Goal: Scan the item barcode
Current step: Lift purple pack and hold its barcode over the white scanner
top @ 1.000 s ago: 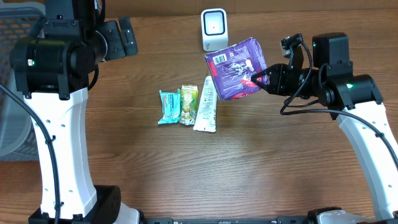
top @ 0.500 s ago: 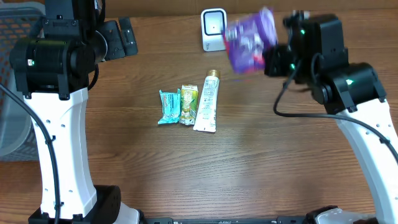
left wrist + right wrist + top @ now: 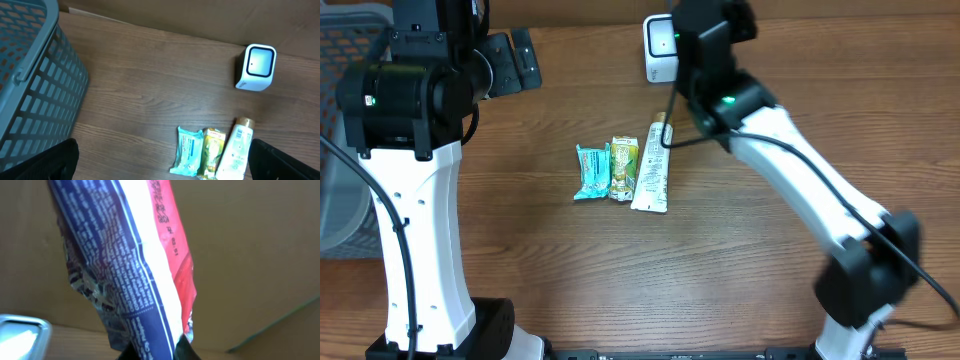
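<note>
Pinched tight in the right claw (image 3: pixel 154 353) by its bottom edge, purple packet (image 3: pixel 125 265) up beside the far scanner (image 3: pixel 256 67) — likely for a scan; left claw (image 3: pixel 162 161) apart, empty — idle.

The right arm (image 3: pixel 790 170) reaches from its base at the lower right of the overhead frame diagonally to the top centre, where its dark wrist (image 3: pixel 715 45) sits. The right tool (image 3: pixel 157 352) is pinched tight on the lower edge of a purple packet (image 3: pixel 125 265). The left arm (image 3: pixel 415 230) stands along the left side, its dark joint at the upper left. The left tool (image 3: pixel 162 157) is spread wide, fingers (image 3: pixel 60 160) in the wrist view's lower corners, holding nothing.
</note>
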`<move>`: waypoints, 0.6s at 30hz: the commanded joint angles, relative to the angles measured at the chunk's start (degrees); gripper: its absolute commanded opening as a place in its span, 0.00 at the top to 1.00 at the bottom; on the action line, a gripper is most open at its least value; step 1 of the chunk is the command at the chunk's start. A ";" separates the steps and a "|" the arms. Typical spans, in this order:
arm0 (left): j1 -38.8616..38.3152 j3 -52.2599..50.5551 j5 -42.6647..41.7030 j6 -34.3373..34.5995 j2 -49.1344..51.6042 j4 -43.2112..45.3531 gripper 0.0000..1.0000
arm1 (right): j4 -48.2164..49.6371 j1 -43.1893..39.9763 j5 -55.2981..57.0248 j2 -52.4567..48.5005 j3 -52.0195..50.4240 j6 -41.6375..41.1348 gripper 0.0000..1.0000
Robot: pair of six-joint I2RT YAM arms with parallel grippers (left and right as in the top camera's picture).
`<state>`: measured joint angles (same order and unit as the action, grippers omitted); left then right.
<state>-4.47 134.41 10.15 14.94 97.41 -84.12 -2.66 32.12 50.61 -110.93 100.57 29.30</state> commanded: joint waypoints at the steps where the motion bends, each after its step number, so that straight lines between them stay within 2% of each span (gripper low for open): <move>1: -0.04 0.66 0.76 0.94 0.42 0.11 0.00 | 7.48 0.07 4.96 -4.96 0.31 26.64 0.96; 4: -0.04 0.66 0.76 0.94 0.42 0.11 0.00 | 12.39 0.07 3.61 -9.03 0.31 37.48 0.96; 5: -0.04 0.66 0.76 0.94 0.42 0.11 0.00 | 13.62 0.07 2.99 -10.03 0.31 38.80 0.96; 11: -0.04 0.66 0.76 0.94 0.42 0.11 0.00 | 17.03 0.00 -1.57 -14.56 0.31 39.78 0.96; 18: -0.04 0.66 0.76 0.92 0.42 0.11 0.00 | 28.48 -0.07 -5.79 -19.69 0.31 44.13 0.96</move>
<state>-4.47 134.41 10.15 14.94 97.41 -84.12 23.27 32.12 47.48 -128.70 100.44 69.56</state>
